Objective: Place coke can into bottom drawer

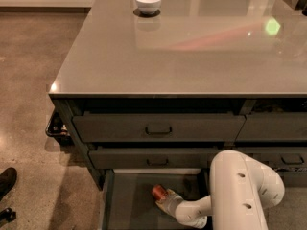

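Observation:
The coke can [159,192], red-orange with a silvery end, is inside the open bottom drawer [129,200], low over its flat dark grey floor. My gripper [164,200] reaches down into the drawer from the white arm [240,190] at the lower right and is right against the can, which shows at its tip. Whether the can rests on the floor cannot be told.
Two handled dark grey drawers [158,127] sit shut above the open one, with narrower drawers [278,128] to the right. A white bowl [148,2] stands at the far edge of the grey countertop [192,47]. A dark shoe [6,181] is on the floor at the lower left.

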